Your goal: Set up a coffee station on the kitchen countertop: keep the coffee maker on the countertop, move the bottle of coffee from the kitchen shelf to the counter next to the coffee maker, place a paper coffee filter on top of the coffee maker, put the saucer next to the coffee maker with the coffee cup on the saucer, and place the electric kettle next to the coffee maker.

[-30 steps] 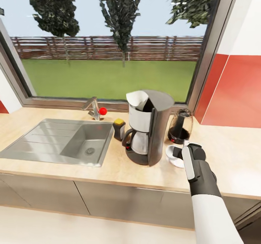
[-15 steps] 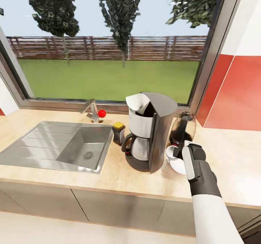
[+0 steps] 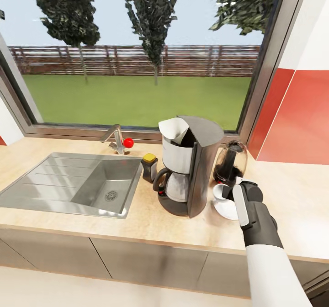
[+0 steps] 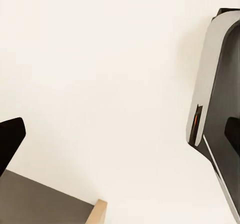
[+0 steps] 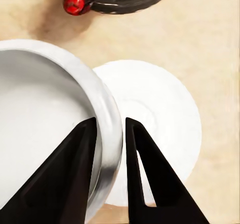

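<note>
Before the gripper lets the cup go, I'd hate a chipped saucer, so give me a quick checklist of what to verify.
1. Right gripper pinches the small white coffee cup by its rim: ok.
2. Round flat white saucer lies below the cup: ok.
3. Cup centred over the saucer's ring: not ok, it sits off to one side.
4. Cup resting on the saucer or still above it: cannot tell.
5. Saucer beside the tall black coffee maker: ok.
6. Glass-bodied electric kettle stands behind the saucer, apart from the cup: ok.
</note>
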Controlling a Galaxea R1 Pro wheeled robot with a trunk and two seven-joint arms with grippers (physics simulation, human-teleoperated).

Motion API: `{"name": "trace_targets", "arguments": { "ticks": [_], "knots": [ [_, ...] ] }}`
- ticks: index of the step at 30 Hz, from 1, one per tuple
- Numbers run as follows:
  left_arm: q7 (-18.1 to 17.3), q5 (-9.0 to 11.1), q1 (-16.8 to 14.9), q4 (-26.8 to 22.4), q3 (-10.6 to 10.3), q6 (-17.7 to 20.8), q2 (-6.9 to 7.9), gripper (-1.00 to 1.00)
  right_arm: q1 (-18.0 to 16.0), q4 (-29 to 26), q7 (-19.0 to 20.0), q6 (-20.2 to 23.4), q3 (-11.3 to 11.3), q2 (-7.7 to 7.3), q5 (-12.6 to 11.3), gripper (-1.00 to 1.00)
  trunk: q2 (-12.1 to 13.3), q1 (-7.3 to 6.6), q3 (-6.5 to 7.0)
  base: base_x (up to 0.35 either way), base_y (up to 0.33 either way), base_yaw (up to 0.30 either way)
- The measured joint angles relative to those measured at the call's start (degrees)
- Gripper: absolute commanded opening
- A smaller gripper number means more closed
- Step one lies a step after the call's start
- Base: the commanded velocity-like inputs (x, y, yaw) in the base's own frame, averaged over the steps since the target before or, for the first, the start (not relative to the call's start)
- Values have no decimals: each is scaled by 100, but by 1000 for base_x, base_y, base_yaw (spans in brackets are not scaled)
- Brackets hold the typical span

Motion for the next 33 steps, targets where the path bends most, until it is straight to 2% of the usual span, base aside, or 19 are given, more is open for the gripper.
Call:
{"name": "trace_targets", "arguments": {
  "ticks": [4, 7, 24, 33],
  "knots": [
    [0, 0, 0, 1, -1, 0, 0, 100, 0, 0, -1, -3, 5, -110, -11, -100, 0, 0, 0, 0, 0, -43],
    [0, 0, -1, 2, -1, -1, 0, 100, 1, -1, 0, -3, 7, -134, -14, -100, 0, 0, 0, 0, 0, -196],
    [0, -8, 0, 0, 7, 0, -18, 100, 0, 16, 3, -5, 9, -141, -8, -100, 0, 0, 0, 0, 0, -39],
    [1, -9, 0, 0, 8, 1, -18, 100, -1, 689, 16, -90, 17, -137, -41, -100, 0, 0, 0, 0, 0, 0]
  ]
}}
